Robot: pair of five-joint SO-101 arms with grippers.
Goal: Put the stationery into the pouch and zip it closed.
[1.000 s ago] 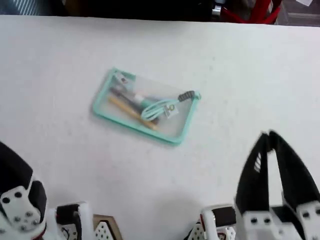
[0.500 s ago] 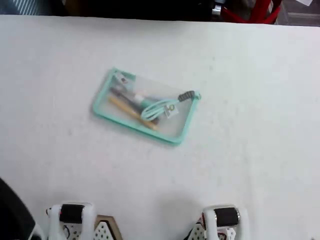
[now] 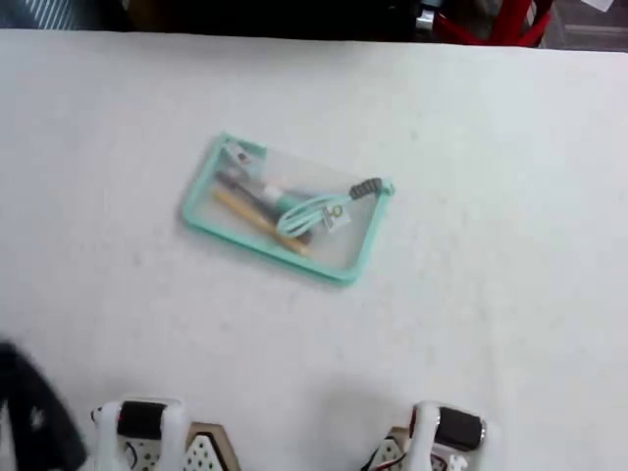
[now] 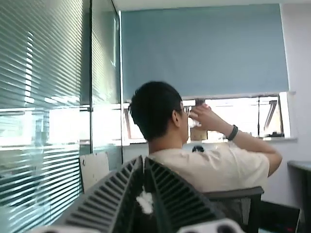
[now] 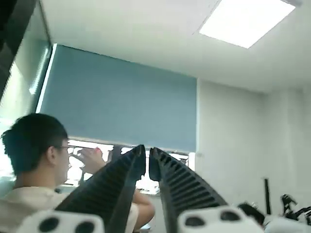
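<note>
The right gripper [image 5: 147, 150] has swung up and back from the near right side — the left arm [image 3: 31, 417] has shifted too, now a dark blur at the near left.

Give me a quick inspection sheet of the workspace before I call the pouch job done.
surface: white table
job's things: pouch lies flat mid-table; pencil is inside; teal cord lies on top; zip pull sits at an end corner
clutter: nothing seen
end effectors: left end effector shut, aimed into the room; right end effector shut, aimed up toward the ceiling
cables: nothing seen
surroundings: red object beyond the table's far edge; window shade in the room
</note>
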